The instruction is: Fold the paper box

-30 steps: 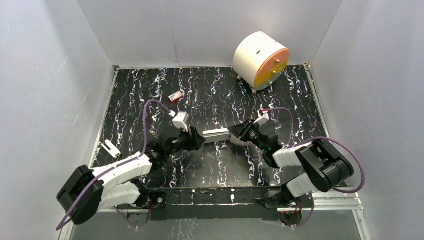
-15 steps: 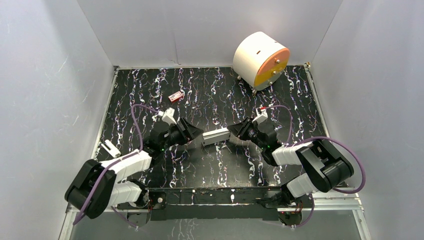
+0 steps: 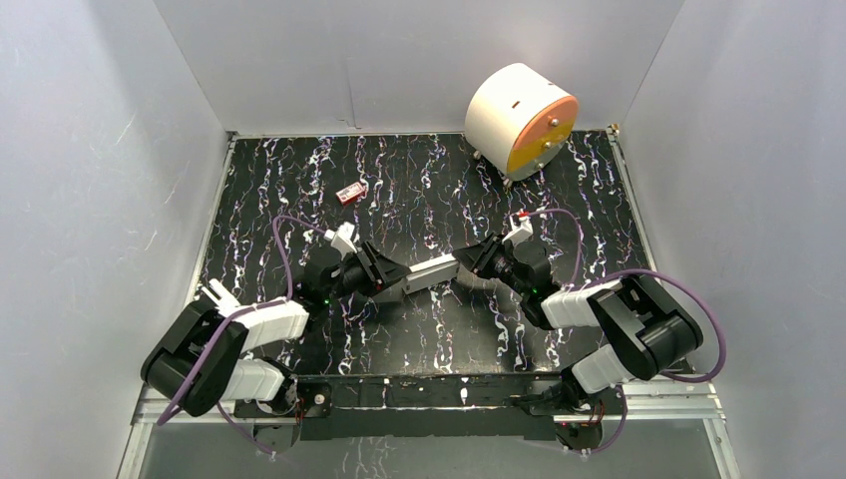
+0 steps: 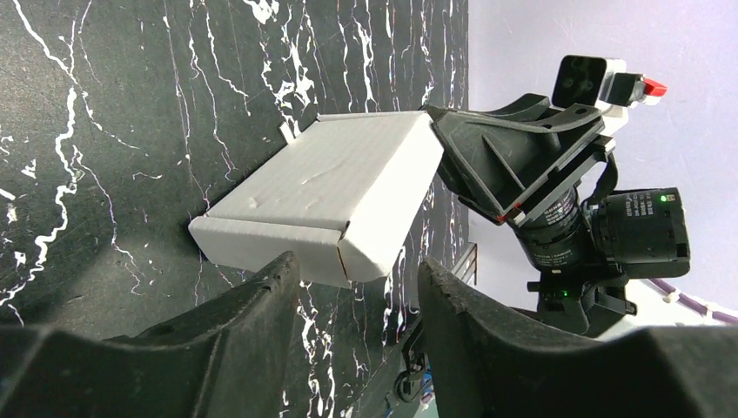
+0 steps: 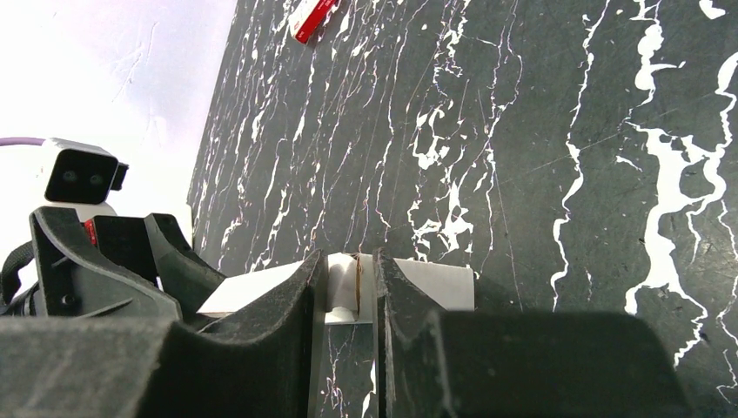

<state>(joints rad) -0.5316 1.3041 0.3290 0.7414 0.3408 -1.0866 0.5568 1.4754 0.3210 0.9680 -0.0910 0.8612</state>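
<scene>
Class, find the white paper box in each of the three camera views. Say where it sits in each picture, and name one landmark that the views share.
Top external: the paper box lies just below centre, between the left hand and the right hand.
Left wrist: centre of the picture, with the right hand at its far end.
Right wrist: bottom centre, gripped by the right hand.
Shared landmark: the black marbled table.

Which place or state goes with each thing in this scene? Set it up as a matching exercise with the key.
Things:
1 paper box
2 white drum
3 red item
4 right gripper

Places or states:
A far right corner of the table
B pinching one end of the box
C middle of the table
D lying alone, back left of centre

Pairs: 1-C, 2-A, 3-D, 4-B
</scene>
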